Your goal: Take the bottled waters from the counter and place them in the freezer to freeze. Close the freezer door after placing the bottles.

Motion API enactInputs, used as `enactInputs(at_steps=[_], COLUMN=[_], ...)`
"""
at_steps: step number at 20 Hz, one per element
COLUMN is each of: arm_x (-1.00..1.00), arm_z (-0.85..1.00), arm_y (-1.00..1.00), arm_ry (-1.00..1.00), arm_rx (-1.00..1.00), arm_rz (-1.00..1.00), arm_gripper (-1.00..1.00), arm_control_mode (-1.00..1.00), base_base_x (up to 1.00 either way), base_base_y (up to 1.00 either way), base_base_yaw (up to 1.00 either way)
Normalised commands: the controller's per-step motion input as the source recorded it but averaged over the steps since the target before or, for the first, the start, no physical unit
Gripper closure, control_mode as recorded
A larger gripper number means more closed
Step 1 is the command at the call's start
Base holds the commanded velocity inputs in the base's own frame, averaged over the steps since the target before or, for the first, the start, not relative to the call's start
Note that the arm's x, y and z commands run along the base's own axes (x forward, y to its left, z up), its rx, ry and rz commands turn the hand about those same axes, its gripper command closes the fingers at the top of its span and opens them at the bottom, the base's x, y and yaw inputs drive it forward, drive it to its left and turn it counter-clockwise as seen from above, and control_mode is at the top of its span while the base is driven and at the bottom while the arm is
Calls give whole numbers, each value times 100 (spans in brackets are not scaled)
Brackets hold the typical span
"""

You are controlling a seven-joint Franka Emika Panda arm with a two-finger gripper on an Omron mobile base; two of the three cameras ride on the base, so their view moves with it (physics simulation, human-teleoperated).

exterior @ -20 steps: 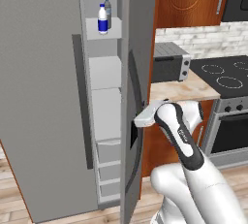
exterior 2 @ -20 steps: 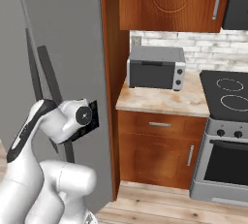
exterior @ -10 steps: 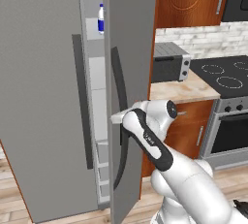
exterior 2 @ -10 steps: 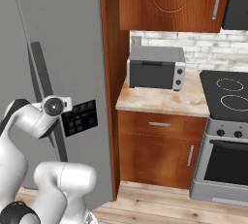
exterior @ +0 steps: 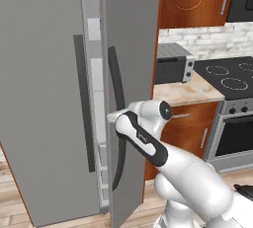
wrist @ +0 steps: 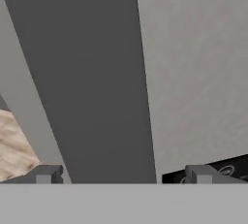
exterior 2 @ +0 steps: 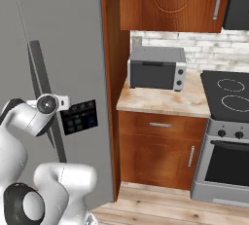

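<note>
We are closing the freezer door [exterior: 129, 49], pincer [wrist: 121, 175] spread against its handle [exterior: 116, 123] mid-frame; next, push it flush.

Light is even and bright, with no visible source, and surfaces are flatly shaded. No shadow darkens the freezer door [exterior: 131, 49] above the claw [wrist: 121, 174], along its dark handle [exterior: 116, 123]. To the claw's right, the toaster oven [exterior 2: 156, 67] casts no visible shadow on the counter [exterior 2: 163, 100]. No glare and no bending at the edges. Close to the claw, in the hand view, the handle looks soft and coarse, its edges slightly blurred.
</note>
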Motion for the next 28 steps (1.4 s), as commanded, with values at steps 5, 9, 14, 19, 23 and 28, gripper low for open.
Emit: enactInputs(at_steps=[5, 9, 14, 19, 23, 28], arm_x=[33, 17, 21, 25, 22, 32], arm_z=[0, 1, 7, 12, 25, 30], arm_y=[0, 8, 15, 19, 4, 0], arm_ry=[1, 0, 2, 8, 13, 6], arm_rx=[0, 0, -2, -4, -5, -4], arm_rz=[-1, -6, -8, -11, -1, -2], arm_gripper=[-100, -100, -100, -100, -100, -100], arm_control_mode=[-100, -100, -100, -100, -100, -100], base_base_x=[0, 0, 0, 0, 0, 0], base_base_y=[0, 0, 0, 0, 0, 0], base_base_yaw=[0, 0, 0, 0, 0, 0])
